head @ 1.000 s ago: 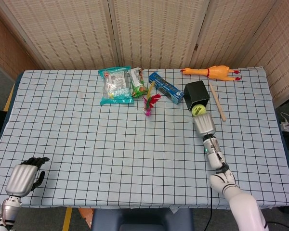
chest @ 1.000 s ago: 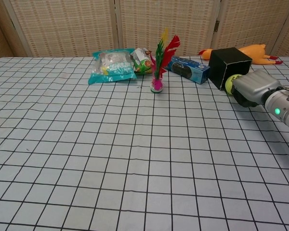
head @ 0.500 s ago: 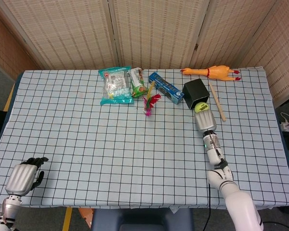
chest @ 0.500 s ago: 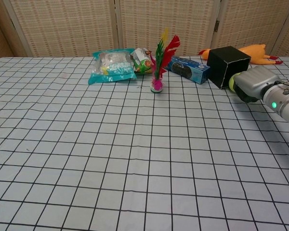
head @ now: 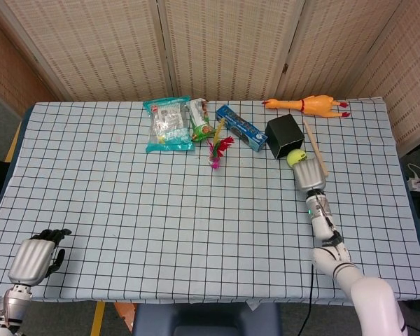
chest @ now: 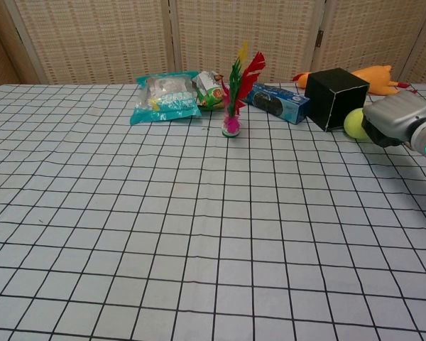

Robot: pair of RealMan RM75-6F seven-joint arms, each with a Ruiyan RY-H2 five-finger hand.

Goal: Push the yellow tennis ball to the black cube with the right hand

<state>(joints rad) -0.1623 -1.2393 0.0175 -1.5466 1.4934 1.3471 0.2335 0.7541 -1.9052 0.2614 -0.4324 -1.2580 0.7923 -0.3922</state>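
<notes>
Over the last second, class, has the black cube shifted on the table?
Yes. In the head view the black cube has slid slightly away from the robot, toward the rubber chicken, with the tennis ball at its near right corner.

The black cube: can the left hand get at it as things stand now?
Probably not. The left hand rests at the table's near left corner, and the black cube stands far across, beside the right hand.
</notes>
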